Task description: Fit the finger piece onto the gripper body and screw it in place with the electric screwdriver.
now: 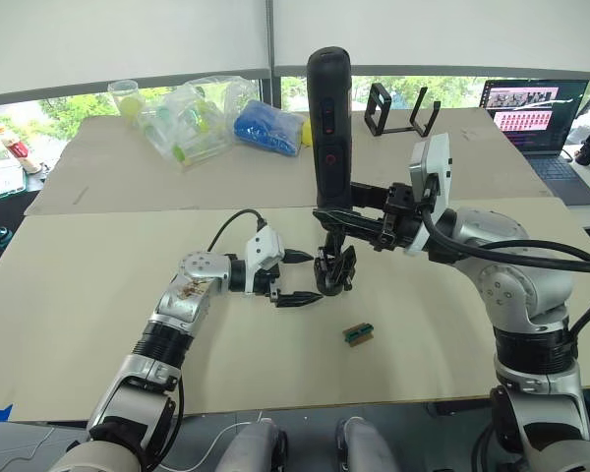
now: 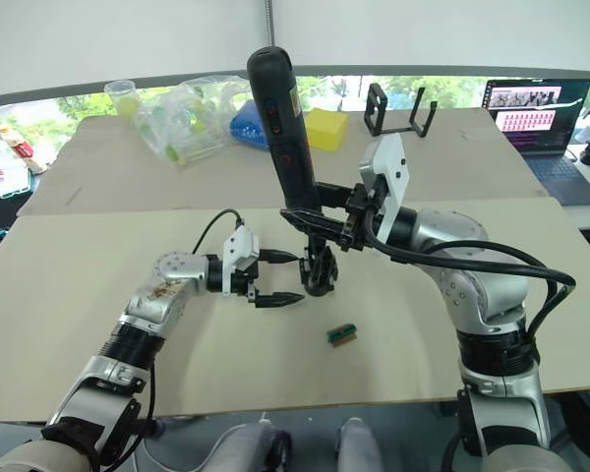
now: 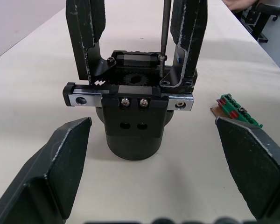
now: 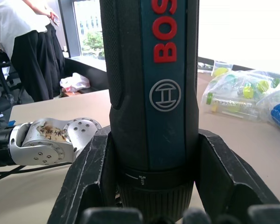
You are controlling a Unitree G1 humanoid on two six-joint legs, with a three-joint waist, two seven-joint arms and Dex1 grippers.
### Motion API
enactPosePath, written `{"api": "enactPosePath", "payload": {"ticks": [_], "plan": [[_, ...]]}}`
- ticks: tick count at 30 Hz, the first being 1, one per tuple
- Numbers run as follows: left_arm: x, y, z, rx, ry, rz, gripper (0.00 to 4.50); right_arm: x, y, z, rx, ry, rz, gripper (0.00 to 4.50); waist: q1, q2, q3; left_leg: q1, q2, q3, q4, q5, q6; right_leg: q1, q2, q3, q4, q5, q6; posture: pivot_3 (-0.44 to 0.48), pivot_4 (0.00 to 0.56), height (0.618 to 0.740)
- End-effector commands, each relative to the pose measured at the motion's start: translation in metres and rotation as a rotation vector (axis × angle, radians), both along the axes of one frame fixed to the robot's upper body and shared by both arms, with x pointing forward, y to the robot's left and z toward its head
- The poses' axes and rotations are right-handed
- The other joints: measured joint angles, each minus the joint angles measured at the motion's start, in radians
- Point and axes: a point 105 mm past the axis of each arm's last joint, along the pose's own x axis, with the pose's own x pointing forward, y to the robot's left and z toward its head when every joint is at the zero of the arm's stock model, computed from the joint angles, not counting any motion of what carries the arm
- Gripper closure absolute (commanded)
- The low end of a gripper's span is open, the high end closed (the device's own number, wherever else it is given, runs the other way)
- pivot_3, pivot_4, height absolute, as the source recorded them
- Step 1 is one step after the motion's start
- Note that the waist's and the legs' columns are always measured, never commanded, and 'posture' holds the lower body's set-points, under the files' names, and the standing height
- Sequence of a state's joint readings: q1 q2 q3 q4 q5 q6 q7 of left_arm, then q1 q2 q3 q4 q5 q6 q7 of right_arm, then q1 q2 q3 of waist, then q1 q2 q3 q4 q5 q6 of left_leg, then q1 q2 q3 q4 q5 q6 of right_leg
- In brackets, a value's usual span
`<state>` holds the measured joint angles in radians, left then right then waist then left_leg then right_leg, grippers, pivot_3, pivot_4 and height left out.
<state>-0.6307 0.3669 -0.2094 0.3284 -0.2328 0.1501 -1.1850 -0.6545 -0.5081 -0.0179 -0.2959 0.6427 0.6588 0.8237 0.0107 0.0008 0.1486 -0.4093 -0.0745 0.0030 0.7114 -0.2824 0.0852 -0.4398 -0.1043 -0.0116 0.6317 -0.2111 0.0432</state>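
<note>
On the tabletop (image 1: 98,324) we see our right end effector (image 1: 346,218) clenching the upright electric screwdriver (image 1: 328,118), its bit down on the gripper body (image 3: 133,123), which stands between our released left end effector's (image 1: 293,278) 2 fingers (image 3: 60,163), untouched.

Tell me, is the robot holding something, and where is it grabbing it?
The right gripper holds the long black electric screwdriver upright, clamped around its lower end near the collar. The left gripper is open and holds nothing.
</note>
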Motion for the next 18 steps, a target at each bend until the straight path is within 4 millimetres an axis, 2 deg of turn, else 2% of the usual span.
{"api": "enactPosePath", "payload": {"ticks": [1,18], "plan": [[0.0010,-0.0022,0.0104,-0.012,-0.049,-0.007,0.00,-0.0102,0.0026,0.0205,0.035,-0.087,0.030,2.59,0.000,0.000,0.000,0.000,0.000,0.000,0.000,0.000,0.000,0.000,0.000,0.000,0.000,0.000,0.000,0.000,0.150,0.740],[0.0007,-0.0010,0.0102,-0.013,-0.049,-0.002,0.00,-0.0128,0.0041,0.0235,0.037,-0.081,0.043,2.59,0.000,0.000,0.000,0.000,0.000,0.000,0.000,0.000,0.000,0.000,0.000,0.000,0.000,0.000,0.000,0.000,0.150,0.740]]}}
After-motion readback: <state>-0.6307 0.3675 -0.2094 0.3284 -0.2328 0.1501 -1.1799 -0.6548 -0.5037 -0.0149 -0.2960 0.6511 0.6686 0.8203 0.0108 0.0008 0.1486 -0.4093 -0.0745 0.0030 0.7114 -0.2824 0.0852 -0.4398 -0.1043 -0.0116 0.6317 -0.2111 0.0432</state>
